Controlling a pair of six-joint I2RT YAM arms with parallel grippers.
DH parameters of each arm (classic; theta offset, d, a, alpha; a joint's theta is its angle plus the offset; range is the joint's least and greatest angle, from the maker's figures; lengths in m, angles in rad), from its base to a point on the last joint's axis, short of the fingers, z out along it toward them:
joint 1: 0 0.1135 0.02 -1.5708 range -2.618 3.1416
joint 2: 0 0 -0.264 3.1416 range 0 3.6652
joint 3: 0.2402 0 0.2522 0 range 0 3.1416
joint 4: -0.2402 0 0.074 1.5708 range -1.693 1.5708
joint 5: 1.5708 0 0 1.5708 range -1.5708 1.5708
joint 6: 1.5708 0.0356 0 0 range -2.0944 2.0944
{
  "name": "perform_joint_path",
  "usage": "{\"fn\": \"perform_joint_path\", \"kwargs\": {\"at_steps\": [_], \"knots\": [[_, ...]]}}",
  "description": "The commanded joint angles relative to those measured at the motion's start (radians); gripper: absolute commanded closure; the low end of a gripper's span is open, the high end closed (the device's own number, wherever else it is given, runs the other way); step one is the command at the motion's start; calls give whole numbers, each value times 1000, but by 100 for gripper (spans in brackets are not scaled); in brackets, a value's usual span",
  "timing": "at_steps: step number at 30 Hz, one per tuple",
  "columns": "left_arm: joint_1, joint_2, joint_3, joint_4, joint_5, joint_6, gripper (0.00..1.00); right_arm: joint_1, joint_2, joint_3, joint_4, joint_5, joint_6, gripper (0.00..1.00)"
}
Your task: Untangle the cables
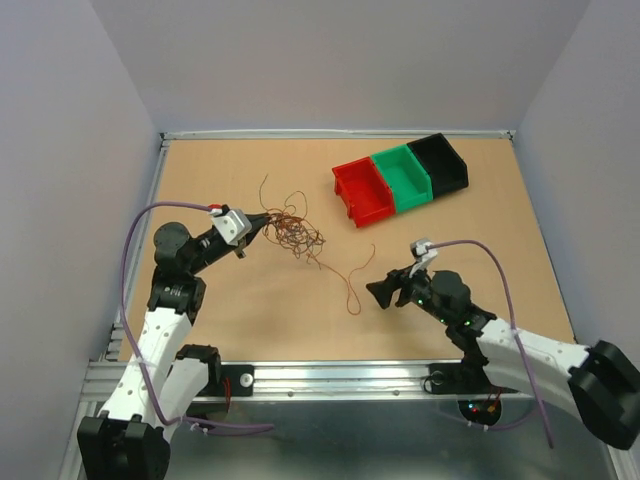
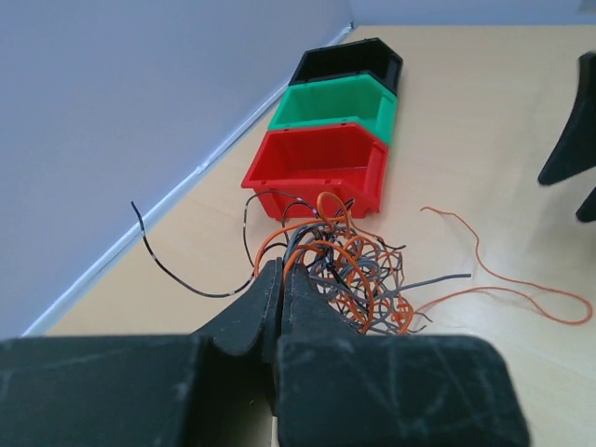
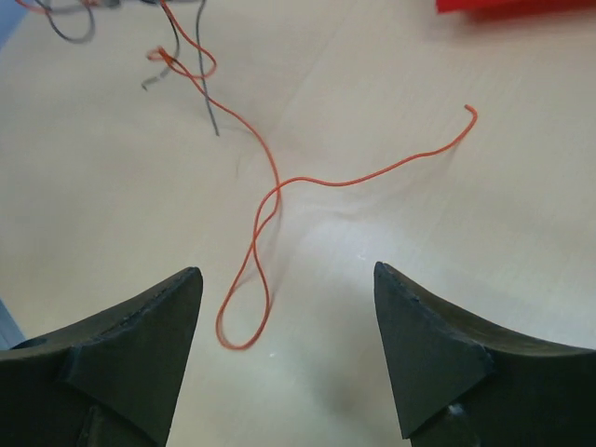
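Orange wire [image 3: 279,186] is lying separate; the tangle [image 1: 295,235] is awaiting sorting.
My left end effector [image 2: 282,272] is pinching it, my right end effector [image 3: 284,270] hanging spread.

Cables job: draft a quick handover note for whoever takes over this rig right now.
Left gripper: shut, apparently pinching the edge of the tangle.
Right gripper: open, low over the loop of one orange strand lying on the table.
Done: that strand lies mostly clear of the tangle, its far end running back toward it.
Left to do: nearly everything; orange, grey and black wires are knotted together.
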Motion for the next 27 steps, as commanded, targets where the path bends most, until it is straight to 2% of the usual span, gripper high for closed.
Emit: {"fn": "perform_joint_path", "kwargs": {"at_steps": [1, 2, 5, 9, 15, 19, 27], "knots": [[-5, -34, 10, 2, 59, 13, 100, 7, 186, 110, 224, -145, -59, 23], [-5, -36, 13, -4, 59, 16, 100, 5, 282, 139, 249, -157, -76, 23], [-5, -52, 25, -27, 68, 25, 100, 10, 408, 192, 333, -217, -112, 21], [-7, -74, 30, -38, 64, 27, 100, 23, 600, 322, 361, -310, -167, 16], [-7, -112, 42, -50, 19, 15, 100, 59, 735, 417, 369, -367, -263, 12], [-7, -141, 59, -47, -31, -11, 100, 70, 803, 457, 382, -392, -300, 12], [-7, -161, 113, -36, -45, -71, 100, 89, 924, 509, 435, -455, -327, 14]]}}
